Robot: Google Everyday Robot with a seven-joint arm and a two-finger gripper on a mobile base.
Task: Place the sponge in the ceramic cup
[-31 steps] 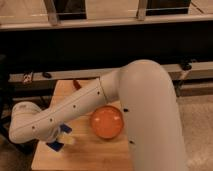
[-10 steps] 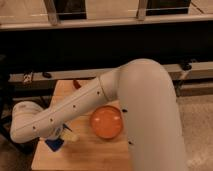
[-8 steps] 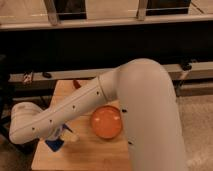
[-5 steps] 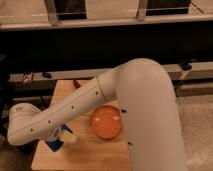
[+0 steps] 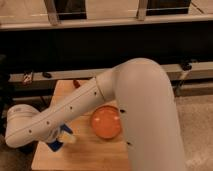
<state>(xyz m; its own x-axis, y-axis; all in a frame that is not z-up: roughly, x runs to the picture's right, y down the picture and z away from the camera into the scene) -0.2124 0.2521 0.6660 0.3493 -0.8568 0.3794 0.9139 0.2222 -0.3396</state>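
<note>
Here we are looking down on the wooden table (image 5: 85,155), and the robot's big white arm (image 5: 130,100) fills most of our view, rising thick at the right and sweeping down and left across the tabletop. Its far end bends round low at the table's front-left corner. There the gripper (image 5: 60,139) sits tucked under the wrist, partly covered by the arm, its two fingers spread wide, but we cannot tell whether it has hold of anything. Right there we catch the fingers (image 5: 54,145), two scraps of bright blue peeking out from below the arm, well above the wood near the front-left edge. A pale yellowish patch (image 5: 69,136) touches the blue on its right. Whether that is the sponge or part of the ceramic cup, we cannot say. Over to the right, near the middle of the table, the orange bowl (image 5: 106,123) lies wide and shallow, its right rim passing behind the arm, apart from the blue fingers. At the back edge of the table a small red thing (image 5: 76,83) pokes out beside the arm. Behind it runs a pale rail (image 5: 55,76) with a few little dark bits on it, and above that a dark counter front (image 5: 100,47).
</note>
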